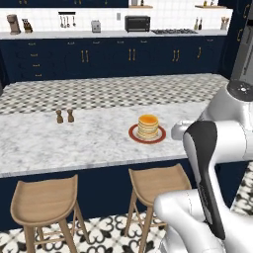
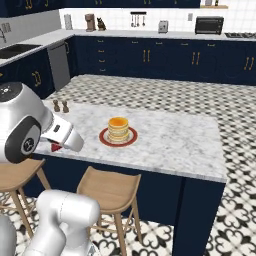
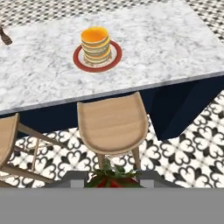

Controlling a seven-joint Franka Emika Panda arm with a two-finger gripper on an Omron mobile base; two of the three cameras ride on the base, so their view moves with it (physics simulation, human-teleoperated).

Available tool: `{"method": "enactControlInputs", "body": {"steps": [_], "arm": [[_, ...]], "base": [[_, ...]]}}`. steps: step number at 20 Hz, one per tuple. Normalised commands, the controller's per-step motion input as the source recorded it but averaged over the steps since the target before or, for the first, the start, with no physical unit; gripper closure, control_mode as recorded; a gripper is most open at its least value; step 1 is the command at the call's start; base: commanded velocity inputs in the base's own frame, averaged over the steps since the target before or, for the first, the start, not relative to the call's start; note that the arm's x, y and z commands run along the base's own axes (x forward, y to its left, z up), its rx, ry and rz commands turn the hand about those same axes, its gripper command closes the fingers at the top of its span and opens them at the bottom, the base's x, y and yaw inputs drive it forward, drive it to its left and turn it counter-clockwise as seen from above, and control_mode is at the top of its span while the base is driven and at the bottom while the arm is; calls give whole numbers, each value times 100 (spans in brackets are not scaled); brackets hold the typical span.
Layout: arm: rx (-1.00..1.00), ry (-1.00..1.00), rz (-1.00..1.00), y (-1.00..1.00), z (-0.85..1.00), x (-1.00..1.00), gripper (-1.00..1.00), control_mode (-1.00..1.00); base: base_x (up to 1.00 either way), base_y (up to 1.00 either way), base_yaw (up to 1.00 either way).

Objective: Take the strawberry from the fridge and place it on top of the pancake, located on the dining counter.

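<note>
Already in transit: the strawberry point(image 3: 113, 180) sits pinched between the hand's point(image 3: 113, 183) two finger tips, red flesh and green leaves showing at the bottom of the hand view. In the right base view a bit of red point(image 2: 55, 147) peeks under the white wrist at the near left edge of the table point(image 2: 170, 135).

The pancake point(image 2: 118, 129) stack stands on its red-rimmed plate point(image 2: 102, 138) near the middle of the marble top, well apart from the hand, further in and to the right. Two small brown shakers point(image 1: 64, 116) stand far left of the plate, out of the way.

Handling judgement: the berry is light, soft and easily bruised, a bit slick, so a gentle pinch across the body below the leaves is right; too much squeeze would crush it. It is rounded and will likely roll on release, so it should be let go low and centred on the top disc, which looks flat but small.

Open room: the table is bare around the plate on all sides, so an approach from above looks free. The near edge of the table has wooden stools point(image 3: 111, 127) tucked under it; the hand hangs above one now and needs to stay above the edge while moving in. The fridge is partly seen at the right edge of the left base view.
</note>
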Motion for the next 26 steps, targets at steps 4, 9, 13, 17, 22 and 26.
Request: {"method": "enactControlInputs", "body": {"steps": [4,9,13,17,22,26], "arm": [[0,16,0,0,-21,100,100,-100],[0,10,0,-3,0,100,100,-100],[0,3,0,-9,-5,100,100,-100],[1,-1,2,-8,-28,100,100,-100],[1,6,4,-6,-16,100,100,-100],[3,6,3,-2,-30,100,100,-100]], "base": [[0,0,0],[0,0,0],[0,0,0],[0,0,0],[0,0,0],[0,0,0]]}}
